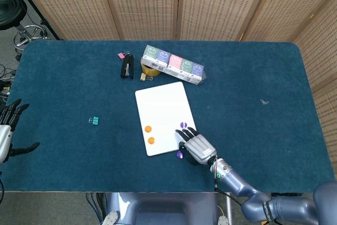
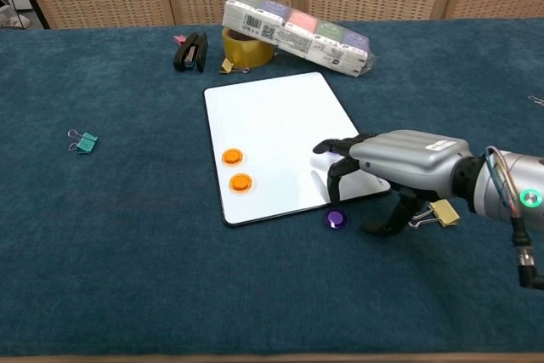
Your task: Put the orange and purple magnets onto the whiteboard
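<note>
right hand (image 2: 399, 163) empty, fingers spread over whiteboard (image 2: 263, 116) corner; purple magnet (image 2: 336, 219) on cloth.

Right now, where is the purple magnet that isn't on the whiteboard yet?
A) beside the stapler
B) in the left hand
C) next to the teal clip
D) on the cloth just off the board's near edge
D: the loose purple magnet lies on the blue cloth just off the whiteboard, by the right hand.

Bare tabletop (image 2: 170, 278) lies open before the right hand (image 2: 399, 163), with a gold binder clip (image 2: 442, 212) just under its wrist side.
</note>
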